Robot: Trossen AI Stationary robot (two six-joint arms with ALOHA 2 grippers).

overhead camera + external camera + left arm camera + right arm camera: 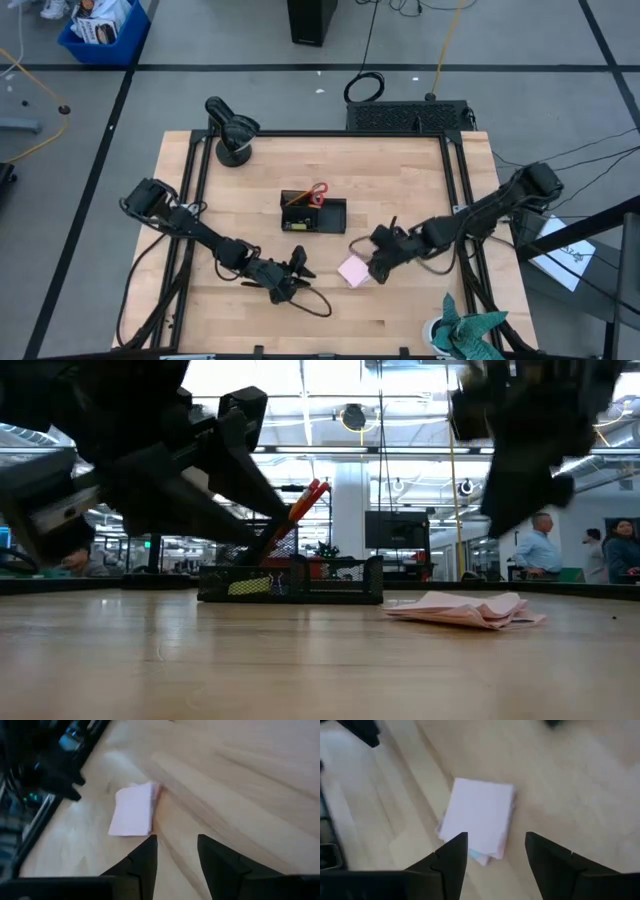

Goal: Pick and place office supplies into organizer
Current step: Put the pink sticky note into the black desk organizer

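1. Near the counter's [400,160] centre sits the organizer [313,215], red-handled scissors [318,192] standing in it.
2. At 4 o'clock from the organizer, the pink sticky-note pad [353,271] lies flat on the wood.
3. Right gripper [377,268] hovers just beside the pad at its 3 o'clock, fingers [452,857] spread, holding nothing.
4. Left gripper [300,268] waits at 9 o'clock of the pad, fingers [145,857] apart, empty.

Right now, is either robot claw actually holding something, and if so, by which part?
No. Both claws are open and empty. The right gripper hovers over the pink sticky-note pad, not gripping it.
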